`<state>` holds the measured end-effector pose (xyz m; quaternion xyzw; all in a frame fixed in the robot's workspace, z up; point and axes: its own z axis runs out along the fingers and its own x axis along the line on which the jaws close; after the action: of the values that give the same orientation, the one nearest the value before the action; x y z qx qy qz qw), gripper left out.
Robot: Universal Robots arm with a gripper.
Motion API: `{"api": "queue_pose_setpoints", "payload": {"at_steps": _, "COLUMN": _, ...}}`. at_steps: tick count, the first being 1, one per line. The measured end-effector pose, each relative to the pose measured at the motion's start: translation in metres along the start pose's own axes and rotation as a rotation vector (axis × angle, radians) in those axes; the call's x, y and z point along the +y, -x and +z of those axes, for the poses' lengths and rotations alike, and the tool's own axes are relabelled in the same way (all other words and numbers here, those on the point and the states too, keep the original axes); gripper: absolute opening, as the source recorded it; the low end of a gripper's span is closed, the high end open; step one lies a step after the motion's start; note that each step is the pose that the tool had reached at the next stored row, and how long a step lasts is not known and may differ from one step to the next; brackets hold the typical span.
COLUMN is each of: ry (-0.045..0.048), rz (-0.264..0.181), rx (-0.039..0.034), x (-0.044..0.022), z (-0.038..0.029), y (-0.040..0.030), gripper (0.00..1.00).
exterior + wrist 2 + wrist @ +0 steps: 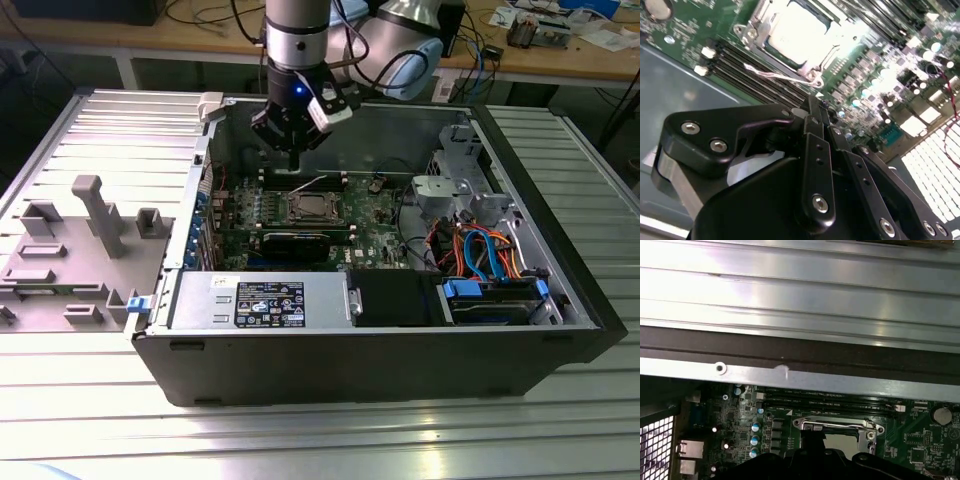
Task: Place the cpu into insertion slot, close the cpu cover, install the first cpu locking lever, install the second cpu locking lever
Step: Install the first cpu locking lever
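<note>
The gripper [293,160] hangs inside the open computer case [560,300], its two black fingers [812,130] drawn together into one narrow tip with nothing pinched between them, as the second wrist view shows most plainly. That tip points down at the green motherboard [375,215] and stands above the far edge of the insertion slot [312,207], between the slot and the case's back wall in the exterior view. In the second wrist view the cpu [797,30] already lies flat in the slot, its pale metal top showing through the open middle of the cpu cover [826,49], which appears to lie down around it. A thin wire locking lever [785,77] is at the side of the socket nearest the fingertip, its long axis slanting up and away from that socket edge, out over the black memory slots [747,67] beside it; the lever looks raised off the board rather than hooked down, though its latch cannot be made out. So the socket lies just ahead of and below the fingertip, with this lever as the nearest part. In the first wrist view the socket frame [837,426] sits directly beyond the gripper's dark body.
</note>
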<state>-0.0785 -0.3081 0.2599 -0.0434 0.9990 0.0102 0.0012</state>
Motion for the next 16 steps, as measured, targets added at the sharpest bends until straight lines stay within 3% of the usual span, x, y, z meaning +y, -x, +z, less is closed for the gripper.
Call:
{"api": "queue_pose_setpoints", "payload": {"at_steps": 4, "ry": 0.0043, "rz": 0.000, "rx": -0.0002, "x": -0.0003, "z": 0.0007, "y": 0.0034, "gripper": 0.11}}
{"api": "queue_pose_setpoints", "payload": {"at_steps": 6, "ry": 0.0280, "rz": 0.000, "rx": -0.0023, "x": -0.0004, "z": 0.0012, "y": 0.0041, "gripper": 0.11}}
{"api": "queue_pose_setpoints", "payload": {"at_steps": 7, "ry": 0.0346, "rz": 0.001, "rx": -0.0031, "x": -0.0005, "z": 0.0027, "y": 0.0053, "gripper": 0.11}}
{"api": "queue_pose_setpoints", "payload": {"at_steps": 12, "ry": 0.0307, "rz": 0.020, "rx": -0.0034, "x": -0.0009, "z": 0.0102, "y": 0.0129, "gripper": 0.11}}
{"api": "queue_pose_setpoints", "payload": {"at_steps": 16, "ry": 0.0305, "rz": 0.050, "rx": -0.0043, "x": -0.0011, "z": 0.0125, "y": 0.0156, "gripper": 0.11}}
